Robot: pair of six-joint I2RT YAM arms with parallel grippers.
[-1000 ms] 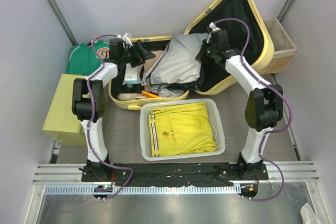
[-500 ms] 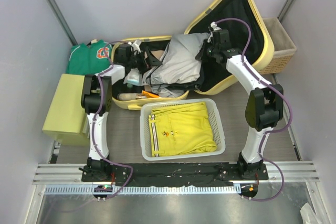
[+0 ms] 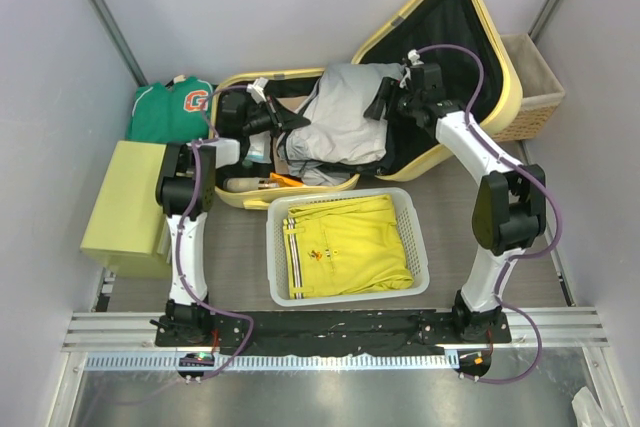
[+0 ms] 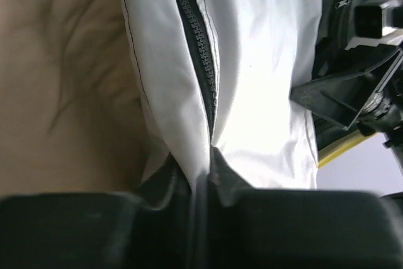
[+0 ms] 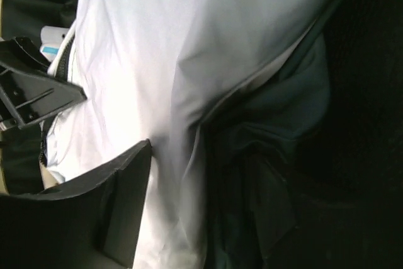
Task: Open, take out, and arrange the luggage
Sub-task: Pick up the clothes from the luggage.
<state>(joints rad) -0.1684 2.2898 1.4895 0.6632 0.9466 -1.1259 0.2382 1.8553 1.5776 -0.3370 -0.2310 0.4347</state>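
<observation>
The luggage [image 3: 503, 72] lies open, its pale yellow lid propped at the back right and its base on the left. A light grey zip-up jacket [image 3: 345, 112] is heaped across the middle of it. My left gripper [image 3: 290, 122] is at the jacket's left edge. In the left wrist view the left gripper [image 4: 208, 174] is shut, pinching a fold of the jacket [image 4: 264, 61] just below its black zipper [image 4: 192, 36]. My right gripper [image 3: 383, 105] is at the jacket's right side. In the right wrist view the right gripper [image 5: 189, 200] stands open, with jacket [image 5: 157, 48] cloth loose beside one finger [image 5: 119, 187].
A white basket [image 3: 420, 247] holding a folded yellow garment [image 3: 345, 242] stands in front of the luggage. A green shirt [image 3: 165, 112] and a yellow-green box [image 3: 125, 207] lie at the left. A wicker basket [image 3: 530, 87] stands at the back right. Small items [image 3: 250, 182] lie in the luggage base.
My left arm swung right into the luggage and its jaws closed on the jacket's left edge. My right gripper opened, releasing the jacket, and shifted slightly right.
</observation>
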